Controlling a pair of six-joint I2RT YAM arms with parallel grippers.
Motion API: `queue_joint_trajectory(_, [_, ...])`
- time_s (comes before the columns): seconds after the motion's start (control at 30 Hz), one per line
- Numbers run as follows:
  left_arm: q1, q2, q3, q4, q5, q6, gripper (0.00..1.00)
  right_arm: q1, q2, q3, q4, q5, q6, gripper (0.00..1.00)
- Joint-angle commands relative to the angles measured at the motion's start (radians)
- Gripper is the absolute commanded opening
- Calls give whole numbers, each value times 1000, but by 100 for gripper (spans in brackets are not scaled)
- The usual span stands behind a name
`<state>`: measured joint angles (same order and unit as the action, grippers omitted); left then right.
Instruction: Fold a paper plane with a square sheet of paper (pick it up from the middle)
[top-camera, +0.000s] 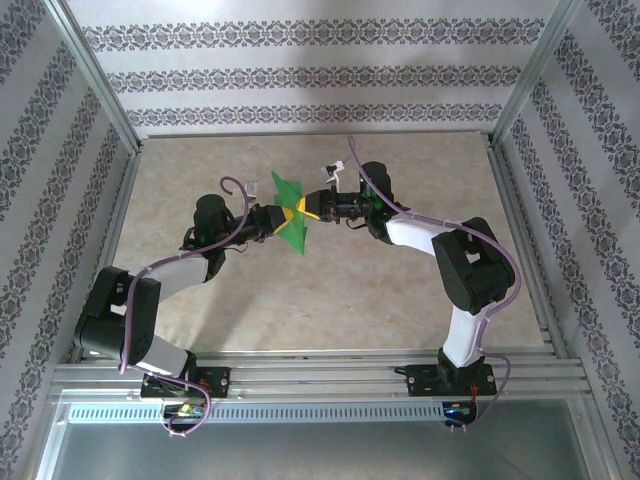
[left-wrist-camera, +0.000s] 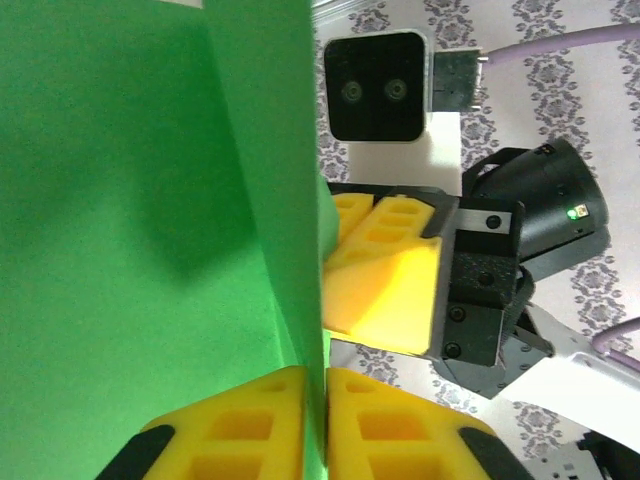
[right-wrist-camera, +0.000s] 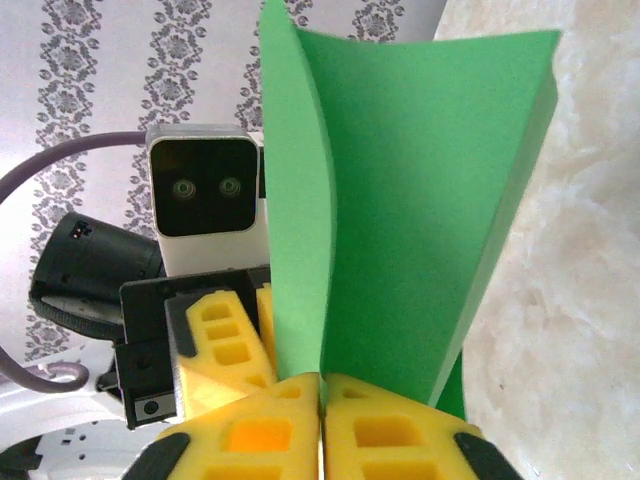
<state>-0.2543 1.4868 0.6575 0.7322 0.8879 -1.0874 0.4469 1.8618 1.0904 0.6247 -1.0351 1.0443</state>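
Evidently thin and floppy, the square sheet of paper (right-wrist-camera: 400, 180) is pinched by the left tool (left-wrist-camera: 325, 400) and right tool (right-wrist-camera: 322, 395); it is probably best held near its crease.

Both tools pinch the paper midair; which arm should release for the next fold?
Right, probably: the left tool pinches the paper too, so it can hold alone while the right tool lets go.

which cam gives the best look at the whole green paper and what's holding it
Top external: it frames the whole square sheet of paper, pinched between the left gripper and right gripper above the table. The left wrist view gives a close green face and one fold edge; the right wrist view a curved folded flap.
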Motion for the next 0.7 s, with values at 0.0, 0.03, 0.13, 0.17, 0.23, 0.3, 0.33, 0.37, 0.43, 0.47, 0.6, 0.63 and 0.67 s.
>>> queue_joint_trajectory(0.0, [-6,-9,27,-74,-22,64,12,-13,-32,-17,-6,11,-34,17])
queue_joint_trajectory(0.03, [-4,-11,27,-96,-28,73,11,-18,-37,-25,-9,18,-38,20])
queue_joint_trajectory(0.13, [9,-25,24,-207,-58,118,9,-42,-61,-57,-29,50,-61,31])
queue_joint_trajectory(0.17, [17,-33,27,-272,-78,145,9,-54,-72,-72,-44,66,-72,33])
queue_joint_trajectory(0.23, [28,-52,46,-429,-121,219,9,-79,-97,-102,-67,100,-95,40])
queue_joint_trajectory(0.3, [33,-71,93,-632,-187,323,9,-103,-132,-131,-123,152,-142,45])
queue_joint_trajectory(0.33, [34,-78,126,-743,-230,385,9,-111,-155,-144,-168,192,-177,48])
queue_joint_trajectory(0.37, [32,-84,162,-851,-274,441,9,-115,-180,-154,-232,242,-226,50])
queue_joint_trajectory(0.43, [32,-93,219,-1017,-370,530,9,-113,-228,-160,-371,356,-324,55])
queue_joint_trajectory(0.47, [30,-95,251,-1100,-429,573,9,-110,-253,-165,-428,418,-361,57])
queue_joint_trajectory(0.6, [17,-94,360,-1329,-627,678,9,-101,-328,-178,-576,598,-411,61])
queue_joint_trajectory(0.63, [9,-91,389,-1376,-684,697,9,-99,-342,-176,-612,628,-417,62])
queue_joint_trajectory(0.67, [-3,-86,416,-1420,-739,714,9,-96,-350,-171,-645,655,-422,63])
